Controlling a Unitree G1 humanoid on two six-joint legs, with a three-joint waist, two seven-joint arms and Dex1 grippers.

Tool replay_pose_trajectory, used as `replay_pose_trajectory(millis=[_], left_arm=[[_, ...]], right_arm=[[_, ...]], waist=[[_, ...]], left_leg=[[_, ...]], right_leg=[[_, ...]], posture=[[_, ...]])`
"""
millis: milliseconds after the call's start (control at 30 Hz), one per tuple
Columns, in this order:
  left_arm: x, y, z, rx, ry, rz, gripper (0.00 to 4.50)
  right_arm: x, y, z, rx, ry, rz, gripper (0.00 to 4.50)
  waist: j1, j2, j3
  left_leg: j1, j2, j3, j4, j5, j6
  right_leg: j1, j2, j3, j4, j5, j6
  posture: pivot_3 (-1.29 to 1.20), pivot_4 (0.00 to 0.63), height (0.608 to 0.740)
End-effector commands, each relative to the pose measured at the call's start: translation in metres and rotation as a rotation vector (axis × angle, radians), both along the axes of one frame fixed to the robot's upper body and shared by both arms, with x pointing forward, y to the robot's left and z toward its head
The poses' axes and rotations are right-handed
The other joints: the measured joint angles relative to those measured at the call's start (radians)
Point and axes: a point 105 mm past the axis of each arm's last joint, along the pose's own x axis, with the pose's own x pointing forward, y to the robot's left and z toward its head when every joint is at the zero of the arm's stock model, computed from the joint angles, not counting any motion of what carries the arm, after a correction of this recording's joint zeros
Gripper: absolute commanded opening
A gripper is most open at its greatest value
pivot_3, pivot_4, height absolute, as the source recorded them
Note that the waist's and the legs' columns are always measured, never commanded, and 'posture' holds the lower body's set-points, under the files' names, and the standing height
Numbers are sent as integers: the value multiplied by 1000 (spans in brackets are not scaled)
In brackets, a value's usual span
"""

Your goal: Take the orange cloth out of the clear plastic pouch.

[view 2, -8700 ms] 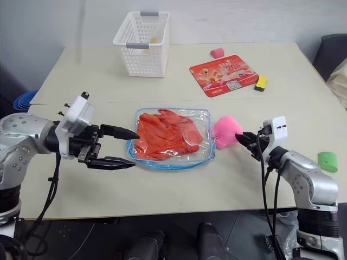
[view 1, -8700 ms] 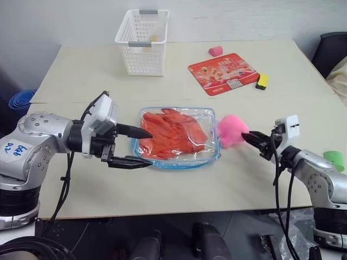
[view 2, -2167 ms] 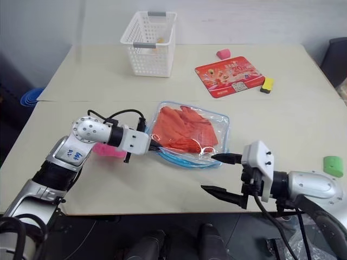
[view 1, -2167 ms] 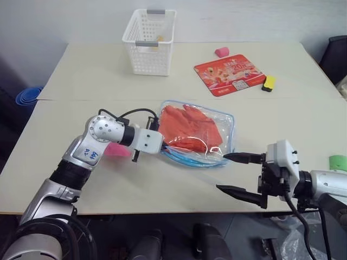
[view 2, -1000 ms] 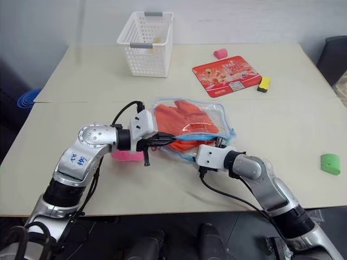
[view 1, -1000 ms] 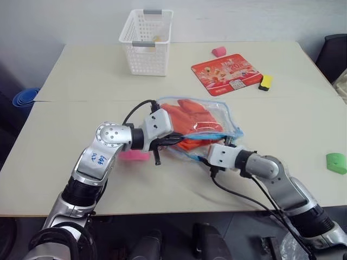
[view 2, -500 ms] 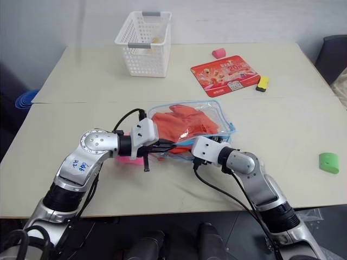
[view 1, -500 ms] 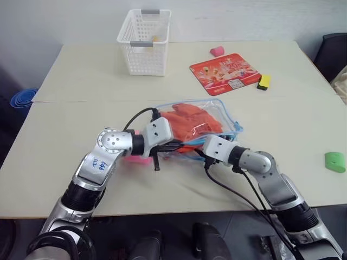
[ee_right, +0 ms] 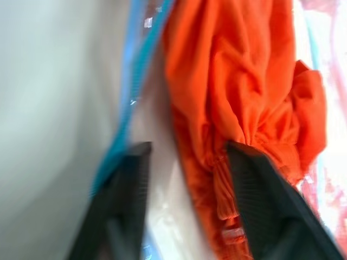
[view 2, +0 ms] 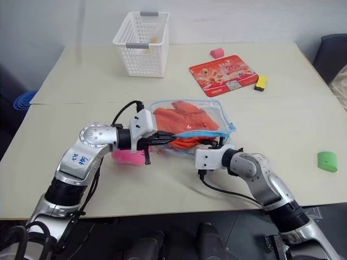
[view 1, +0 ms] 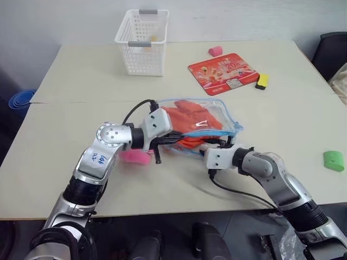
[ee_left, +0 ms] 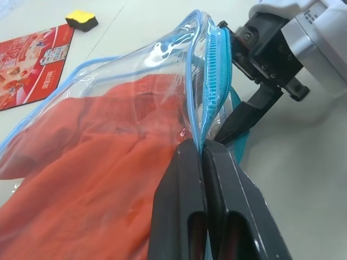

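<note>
left claw: fingers pressed together, clamped on the light blue zipper edge of the clear plastic pouch, holding that edge lifted off the table.
right claw: fingers apart, pushed in at the pouch's open mouth; one finger lies against the orange cloth, the other beside the blue edging. No grip on the cloth can be made out.
right claw fingers: black, ridged on the inner faces, tapering toward the tips.
clear plastic pouch: near the middle of the table, toward its front edge, between the two claws; see-through film with shiny creases, rounded corners, light blue piping and a toothed blue zipper standing up at the raised side.
orange cloth: inside the pouch, a soft, crumpled bright orange-red bundle that takes up most of it; folds gather into a knot-like bunch near the right claw.
pink plush lump: fuzzy, lying on the table just beside the left forearm, on the pouch's left.
white basket: plastic lattice walls, rectangular, with grey handles, at the back edge toward the left corner.
red packet: flat, glossy, printed, rounded corners, toward the back edge right of centre.
small pink piece: just behind the red packet.
yellow and black block: just beside the packet's right corner.
green piece: rounded, near the table's right edge.
table: pale, matt, smooth top with a seam running across it.
</note>
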Motion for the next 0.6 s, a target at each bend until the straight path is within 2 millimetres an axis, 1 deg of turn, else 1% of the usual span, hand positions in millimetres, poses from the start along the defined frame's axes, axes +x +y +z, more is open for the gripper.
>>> replay_pose_trajectory(millis=[33,167,300,367,433,533,600], left_arm=[[-8,-5,17,-28,-52,-46,0],[-12,-8,15,-26,-47,-60,0],[-10,-8,16,-24,-52,-52,0],[-5,-4,17,-27,-54,-26,0],[1,1,18,-27,-62,2,0],[6,4,23,-45,-65,26,0],[9,6,27,-52,-72,34,0]], right_arm=[[3,6,7,-6,-66,13,3326],[9,9,5,-17,-86,13,3326],[11,14,5,-35,-111,29,3326],[6,11,7,-36,-109,31,3326],[-4,4,8,-17,-70,27,3326],[-18,-8,5,-51,-50,26,3326],[-25,-13,5,-65,-58,30,3326]], waist=[[0,0,0],[0,0,0],[0,0,0],[0,0,0],[2,0,0],[6,0,0],[7,0,0]], left_leg=[[0,0,0,0,0,0],[0,0,0,0,0,0],[0,0,0,0,0,0],[0,0,0,0,0,0],[0,0,0,0,0,0],[0,-1,-1,0,0,0],[0,-1,-1,0,0,0]], right_leg=[[0,0,0,0,0,0],[0,0,0,0,0,0],[0,0,0,0,0,0],[0,0,0,0,0,0],[0,0,0,0,0,0],[0,0,0,0,0,0],[1,0,0,0,0,0]], posture=[[0,150,740],[0,150,740],[0,150,740],[0,150,740],[0,150,740],[0,150,740],[0,150,740]])
